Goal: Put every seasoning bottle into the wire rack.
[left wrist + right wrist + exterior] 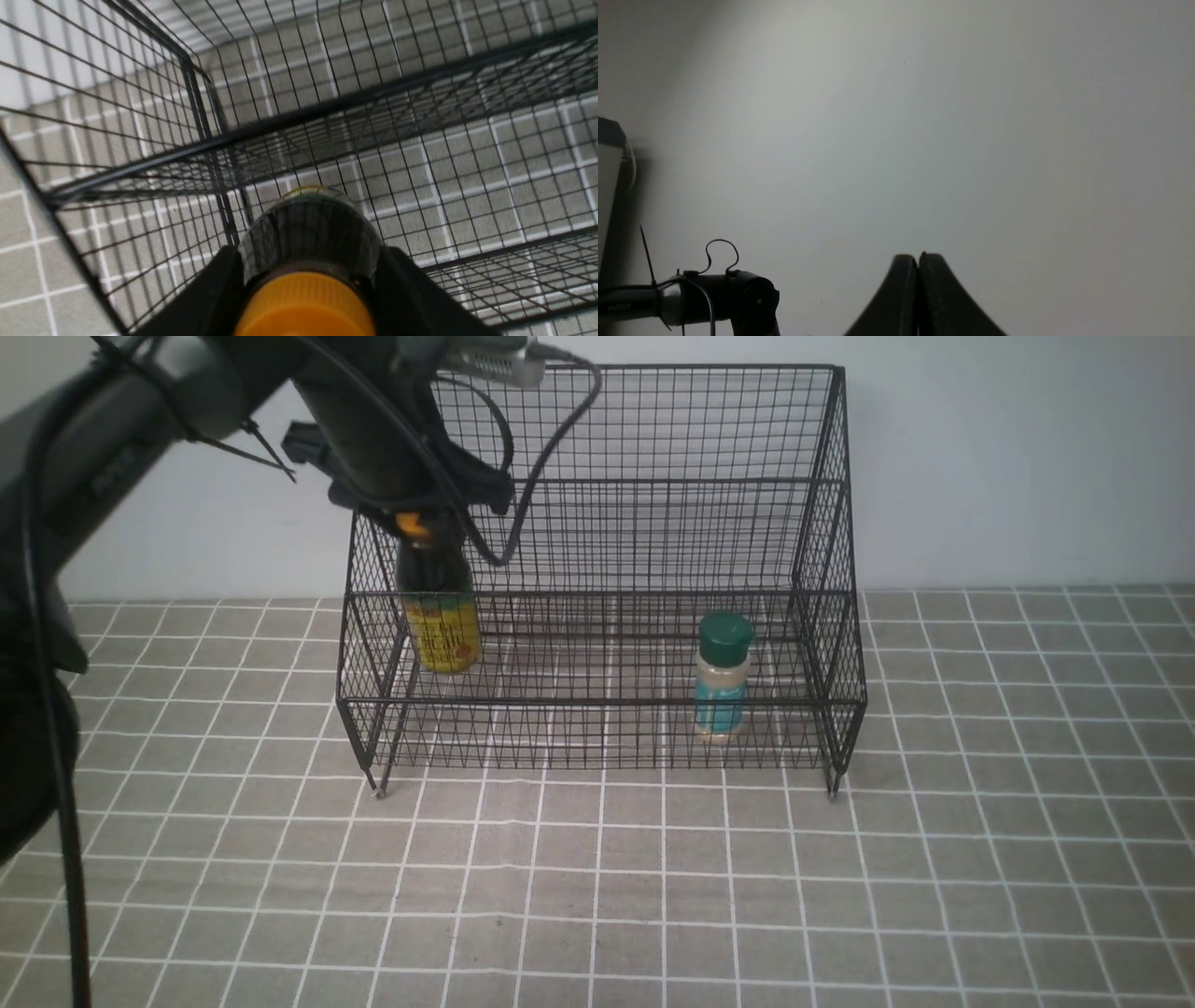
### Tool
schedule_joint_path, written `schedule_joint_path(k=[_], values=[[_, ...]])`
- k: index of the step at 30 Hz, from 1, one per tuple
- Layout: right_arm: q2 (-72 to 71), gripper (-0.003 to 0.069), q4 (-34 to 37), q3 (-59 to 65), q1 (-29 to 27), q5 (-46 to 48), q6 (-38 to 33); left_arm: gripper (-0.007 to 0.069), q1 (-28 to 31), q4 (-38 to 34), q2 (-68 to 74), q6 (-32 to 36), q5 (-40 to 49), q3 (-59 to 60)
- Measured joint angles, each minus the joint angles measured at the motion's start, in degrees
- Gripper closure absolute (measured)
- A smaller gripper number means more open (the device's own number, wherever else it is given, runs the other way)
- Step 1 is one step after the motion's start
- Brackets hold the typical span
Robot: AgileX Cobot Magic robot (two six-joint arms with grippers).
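Left gripper [308,280] is pinching the sauce bottle [441,627] by its neck inside the rack's [653,523] left end, shaker [722,677] is standing toward its right, right gripper [918,280] is sitting pressed together.

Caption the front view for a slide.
Left fingers grip the sauce bottle upright inside the rack, at left; the shaker stands inside at right.

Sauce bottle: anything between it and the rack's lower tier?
Nothing visible. The left gripper holds the bottle inside the rack, at its left end; the shaker stands well to its right.
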Motion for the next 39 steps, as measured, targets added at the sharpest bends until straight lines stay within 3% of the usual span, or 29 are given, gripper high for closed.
schedule_joint_path(k=[3, 11, 13, 16, 18, 20, 24, 32, 35, 39], values=[[0.0, 0.0669, 0.0, 0.0, 0.0, 0.0, 0.0, 0.0302, 0.0, 0.0, 0.2, 0.0, 0.3, 0.0], [0.0, 0.0669, 0.0, 0.0, 0.0, 0.0, 0.0, 0.0146, 0.0, 0.0, -1.2, 0.0, 3.9, -1.5], [0.0, 0.0669, 0.0, 0.0, 0.0, 0.0, 0.0, 0.0144, 0.0, 0.0, -1.7, 0.0, 4.3, -2.4], [0.0, 0.0669, 0.0, 0.0, 0.0, 0.0, 0.0, 0.0183, 0.0, 0.1, -4.3, 0.0, 4.8, -5.0], [0.0, 0.0669, 0.0, 0.0, 0.0, 0.0, 0.0, 0.0252, 0.0, 0.1, -7.0, -0.1, 4.8, -5.7], [0.0, 0.0669, 0.0, 0.0, 0.0, 0.0, 0.0, 0.0424, 0.0, -0.1, -13.0, -0.7, 5.1, -5.7], [0.0, 0.0669, 0.0, 0.0, 0.0, 0.0, 0.0, 0.0594, 0.0, -0.3, -22.1, -1.7, 5.1, -4.3], [0.0, 0.0669, 0.0, 0.0, 0.0, 0.0, 0.0, 0.0631, 0.0, -1.8, -43.7, -3.2, 5.2, 15.4], [0.0, 0.0669, 0.0, 0.0, 0.0, 0.0, 0.0, 0.0631, 0.0, -2.1, -55.1, -3.2, 1.2, 29.2], [0.0, 0.0669, 0.0, 0.0, 0.0, 0.0, 0.0, 0.0631, 0.0, -2.4, -65.4, -3.2, -1.2, 38.7]])
